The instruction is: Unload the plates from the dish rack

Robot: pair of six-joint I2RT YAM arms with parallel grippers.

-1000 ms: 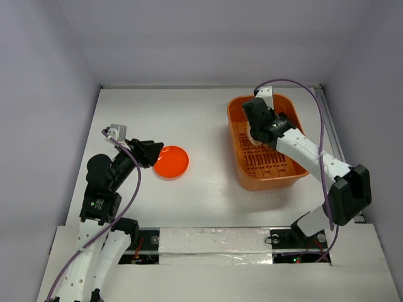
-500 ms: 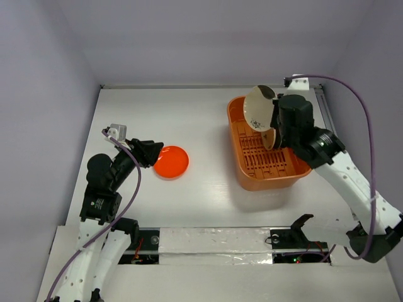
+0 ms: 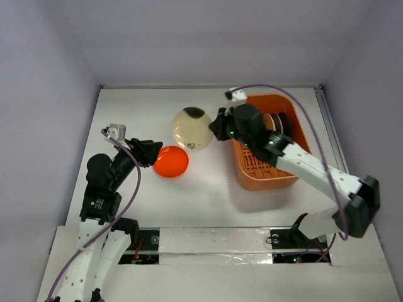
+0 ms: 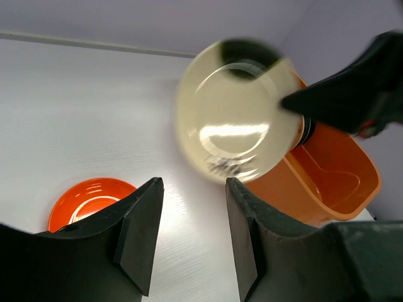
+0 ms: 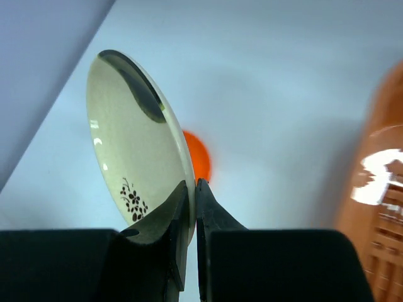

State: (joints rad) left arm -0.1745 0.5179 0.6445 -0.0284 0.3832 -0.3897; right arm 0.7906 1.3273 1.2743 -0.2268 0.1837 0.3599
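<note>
- left end effector sits low over the white tabletop, fingers spread, nothing between them; wrist view confirms the gap
- orange plate lies flat on the tabletop just beside that end effector; its near rim is cut off behind the left finger in the left wrist view
- cream plate is held up on edge, off the tabletop, between the orange plate and the rack; blurred in the left wrist view
- small black flower mark on it shows clearest in the right wrist view
- right end effector pinches the cream plate's rim
- dish rack far right; dark plates at its far end, partly hidden by the right arm, number unclear
</note>
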